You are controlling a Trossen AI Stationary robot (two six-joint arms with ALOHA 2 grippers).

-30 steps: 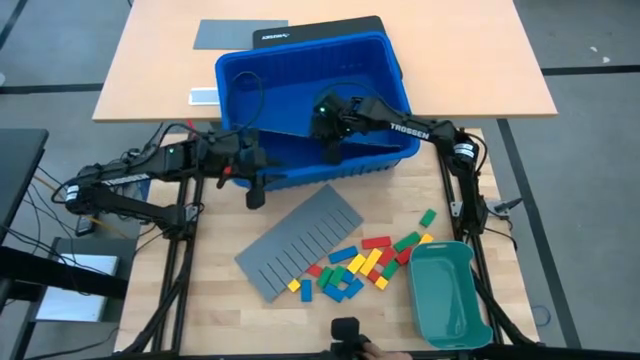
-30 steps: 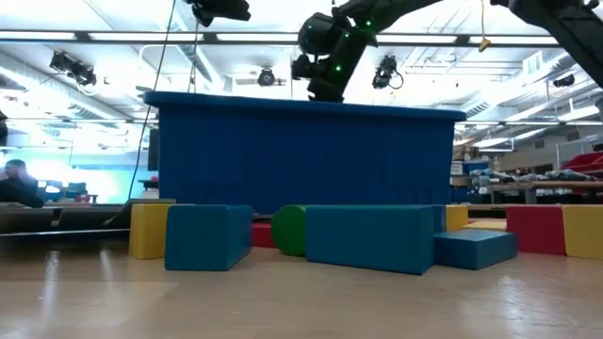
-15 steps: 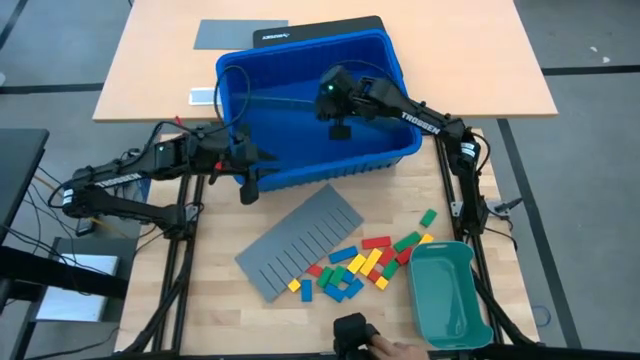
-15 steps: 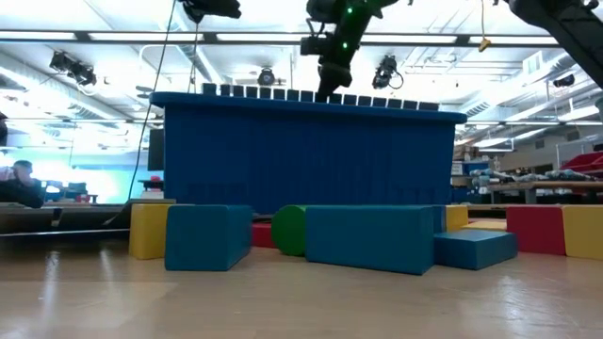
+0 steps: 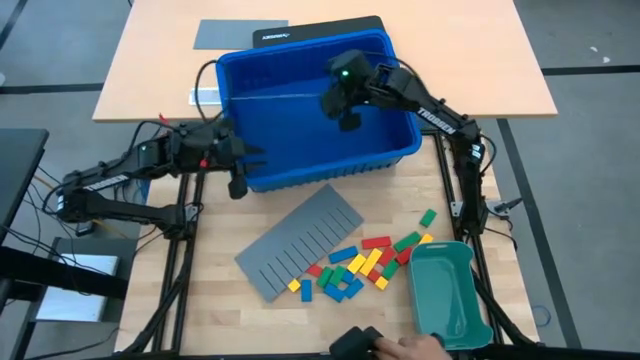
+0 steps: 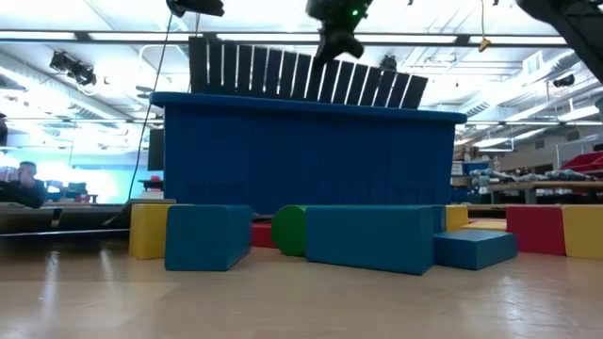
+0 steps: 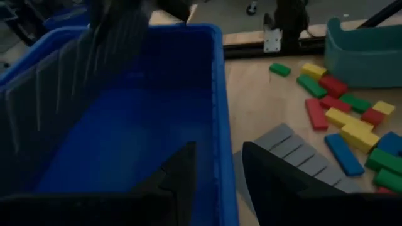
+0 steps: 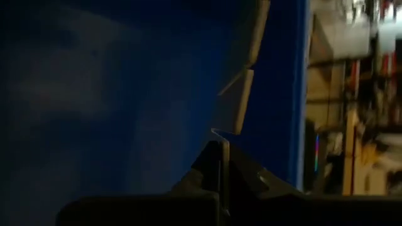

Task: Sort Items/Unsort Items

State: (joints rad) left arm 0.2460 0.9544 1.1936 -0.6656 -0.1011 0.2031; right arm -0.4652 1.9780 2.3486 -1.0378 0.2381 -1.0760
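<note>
Blue bin at the table's back. Right gripper above it, pinched on a slotted divider sheet. Left gripper part-spread in the air above the bin's left end. Blocks scattered beside the teal tray — light, rigid, probably slick; take across the narrow sides.

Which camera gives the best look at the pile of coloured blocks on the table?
The high view: the blocks lie spread out, each colour countable. The low view shows only a few nearest ones edge-on. The left wrist view catches part of the pile off to one side. The right wrist view shows none clearly.
</note>
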